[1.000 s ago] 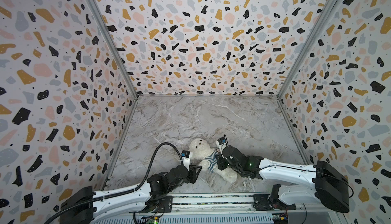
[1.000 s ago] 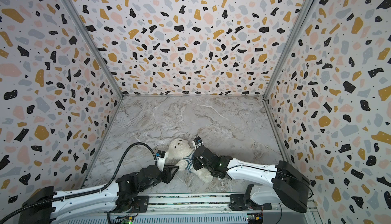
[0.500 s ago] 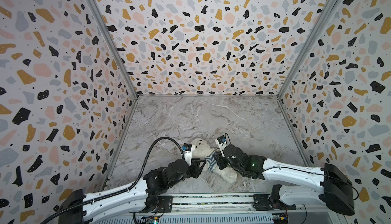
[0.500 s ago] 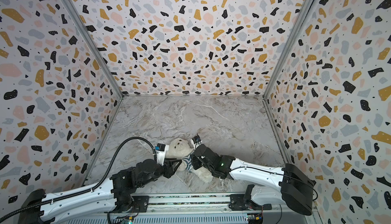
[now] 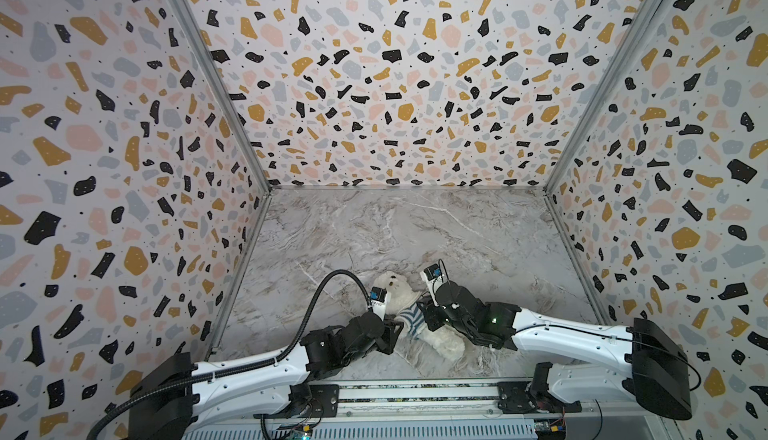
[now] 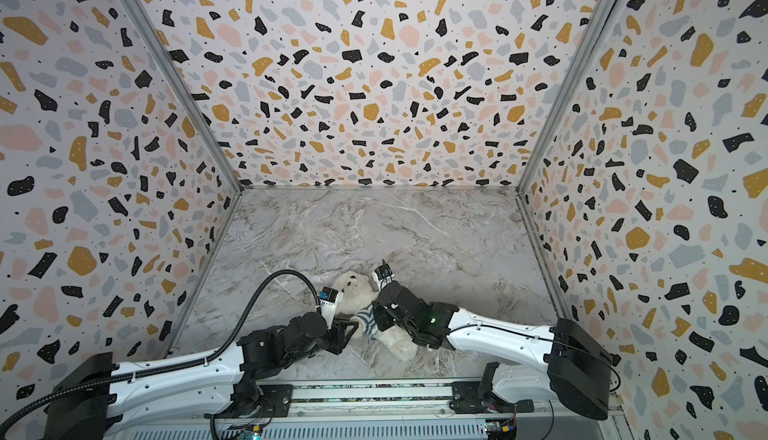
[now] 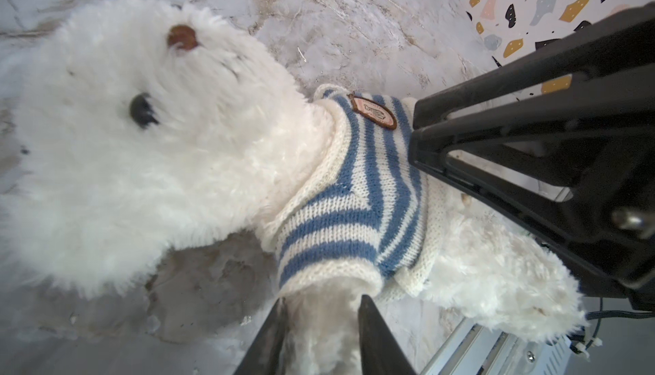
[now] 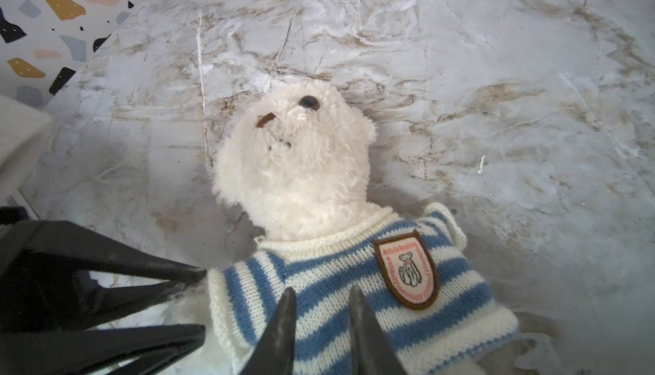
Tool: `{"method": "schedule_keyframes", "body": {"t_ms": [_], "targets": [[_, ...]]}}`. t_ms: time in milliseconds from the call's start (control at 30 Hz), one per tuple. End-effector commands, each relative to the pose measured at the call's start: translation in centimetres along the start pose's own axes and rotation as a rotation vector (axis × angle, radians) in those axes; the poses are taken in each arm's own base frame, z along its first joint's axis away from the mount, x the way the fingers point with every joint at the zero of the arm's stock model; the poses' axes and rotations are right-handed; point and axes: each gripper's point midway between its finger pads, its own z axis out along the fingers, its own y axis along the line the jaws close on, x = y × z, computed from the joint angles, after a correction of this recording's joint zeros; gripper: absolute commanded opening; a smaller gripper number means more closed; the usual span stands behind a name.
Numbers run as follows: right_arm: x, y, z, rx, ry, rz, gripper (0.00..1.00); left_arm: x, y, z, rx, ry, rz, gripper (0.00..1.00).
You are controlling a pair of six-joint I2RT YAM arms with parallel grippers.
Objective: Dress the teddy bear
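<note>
Since a second ago my left gripper [image 7: 324, 299] advanced to clasp the teddy bear [image 8: 297, 167] by its arm as anchor; right gripper [image 8: 322, 291] sits barely parted on the shirt [image 7: 354, 185], hold unclear.

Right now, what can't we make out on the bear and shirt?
Text on the badge: too blurred, right wrist view.
The sleeve beside it: no paw shows; in both top views the right gripper covers it.
Whether the right gripper pinches the striped shirt: jaws apart above it.
Whether the left gripper squeezes the teddy bear: jaws flank its arm, left wrist view.
</note>
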Motion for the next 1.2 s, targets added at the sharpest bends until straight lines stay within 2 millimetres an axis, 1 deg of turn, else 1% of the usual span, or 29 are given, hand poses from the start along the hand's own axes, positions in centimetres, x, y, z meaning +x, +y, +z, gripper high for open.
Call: {"method": "schedule_keyframes", "body": {"t_ms": [0,167,200,300,333,400,500,667,767,1000,1167], "targets": [[0.7,-0.5,0.3,0.016,0.026,-0.002,0.25,0.1,0.7,0.2,-0.019,-0.015,0.013,0.31],[2.3,-1.2,1.2,0.02,0.062,0.011,0.23,0.8,1.8,0.3,-0.049,-0.01,0.013,0.29],[2.5,-1.2,1.2,0.022,0.067,0.012,0.23,0.9,1.8,0.3,-0.048,-0.008,0.013,0.31],[3.0,-1.4,1.3,0.022,0.074,0.013,0.22,1.6,1.9,0.7,-0.047,0.018,0.02,0.46],[3.2,-1.5,1.4,0.023,0.077,0.014,0.22,1.8,1.9,0.8,-0.043,0.028,0.023,0.48],[3.7,-1.6,1.7,0.026,0.088,0.017,0.22,2.1,1.7,1.1,-0.037,0.043,0.026,0.47],[4.4,-1.7,2.0,0.025,0.107,0.024,0.21,2.8,1.9,1.4,-0.028,0.058,0.022,0.38],[5.0,-2.0,1.8,0.031,0.11,0.042,0.2,3.5,2.6,1.5,-0.038,0.065,0.007,0.11],[5.3,-2.4,1.7,0.041,0.114,0.045,0.2,3.3,3.5,1.1,-0.077,0.043,0.007,0.0],[6.1,-3.2,1.5,0.073,0.126,0.053,0.2,2.6,6.0,0.2,-0.127,0.0,-0.028,0.0],[7.2,-3.9,1.8,0.102,0.16,0.055,0.19,2.4,7.0,-0.1,-0.14,-0.016,-0.038,0.0]]}}
